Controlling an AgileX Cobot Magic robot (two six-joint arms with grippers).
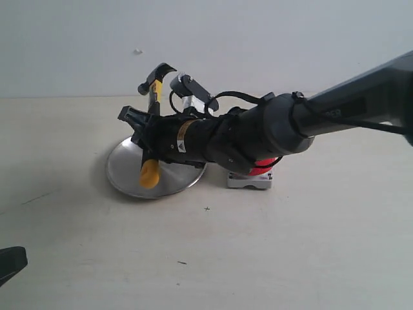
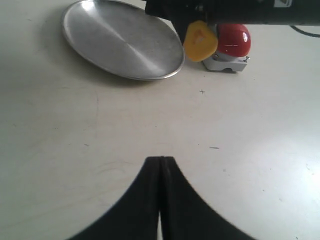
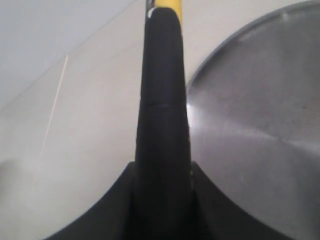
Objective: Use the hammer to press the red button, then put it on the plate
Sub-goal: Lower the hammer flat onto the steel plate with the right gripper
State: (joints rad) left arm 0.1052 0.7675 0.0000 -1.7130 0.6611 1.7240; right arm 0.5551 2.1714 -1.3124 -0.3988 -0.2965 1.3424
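My right gripper (image 1: 146, 137) reaches across from the right and is shut on the black handle of the hammer (image 1: 150, 173). The hammer stands nearly upright over the plate (image 1: 122, 169), dark head up and yellow end low above the dish. In the right wrist view the handle (image 3: 162, 100) runs out from between the jaws, with the plate (image 3: 250, 130) beside it. The red button (image 1: 263, 165) sits on its grey base just right of the plate, mostly hidden under the right arm. My left gripper (image 2: 161, 160) is shut and empty, low over the table, well in front of the plate (image 2: 120, 42) and button (image 2: 233, 39).
A pale wall stands behind the beige table (image 1: 290, 245). The right arm's dark forearm (image 1: 335, 113) slants across the right half of the exterior view. The tip of the left gripper (image 1: 10, 261) shows at the lower left corner.
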